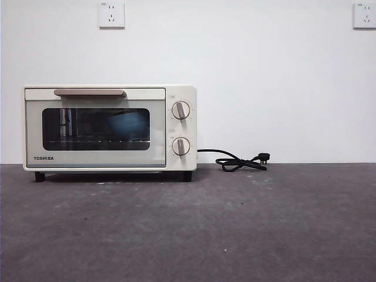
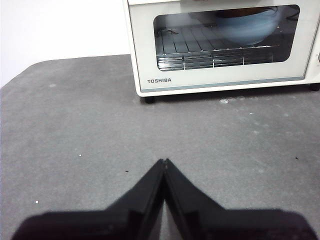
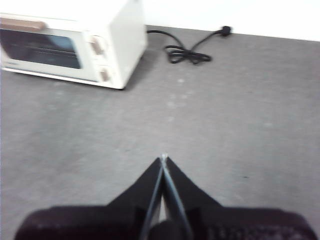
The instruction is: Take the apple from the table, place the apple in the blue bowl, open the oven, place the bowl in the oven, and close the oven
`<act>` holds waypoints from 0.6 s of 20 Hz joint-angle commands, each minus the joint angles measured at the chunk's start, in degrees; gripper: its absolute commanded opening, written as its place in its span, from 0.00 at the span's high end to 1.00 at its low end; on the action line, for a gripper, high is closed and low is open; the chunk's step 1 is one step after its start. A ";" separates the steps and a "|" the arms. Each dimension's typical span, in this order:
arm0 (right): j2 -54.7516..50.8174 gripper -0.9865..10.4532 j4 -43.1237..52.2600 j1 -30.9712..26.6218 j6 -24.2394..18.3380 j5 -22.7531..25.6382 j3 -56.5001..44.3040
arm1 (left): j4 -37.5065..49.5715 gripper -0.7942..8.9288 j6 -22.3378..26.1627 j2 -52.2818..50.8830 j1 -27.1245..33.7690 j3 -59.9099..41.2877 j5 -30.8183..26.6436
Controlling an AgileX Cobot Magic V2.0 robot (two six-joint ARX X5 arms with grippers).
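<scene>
Inside the shut cream-white boxy oven (image 1: 110,127) sits the glossy blue bowl (image 2: 246,26), so the task looks finished; left tool (image 2: 164,162) and right tool (image 3: 163,159) closed, empty.

One Toshiba toaster oven (image 1: 110,128) stands on one grey table (image 1: 235,229), with two silver knobs (image 1: 181,110), one tan bar handle (image 1: 89,92), one black cord (image 1: 238,160). One blue bowl (image 2: 247,25) sits inside. Two wall sockets (image 1: 111,14). Two grippers: left gripper (image 2: 164,161), right gripper (image 3: 163,157).
</scene>
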 commanded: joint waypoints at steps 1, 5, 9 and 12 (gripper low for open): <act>-0.09 0.91 2.12 -1.22 -0.74 4.72 -2.78 | 0.50 0.92 -0.24 0.00 -0.09 -0.59 -0.13; -2.25 0.91 14.62 -10.47 -1.31 2.54 -16.22 | 0.50 0.92 -0.24 0.00 -0.09 -0.59 -0.11; -7.52 0.91 44.57 -25.94 -2.40 -11.80 -36.96 | 0.52 0.92 -0.24 0.00 -0.09 -0.59 -0.11; -13.66 0.91 61.29 -38.10 -7.13 -27.91 -50.29 | 0.50 0.92 -0.24 0.00 -0.09 -0.59 -0.11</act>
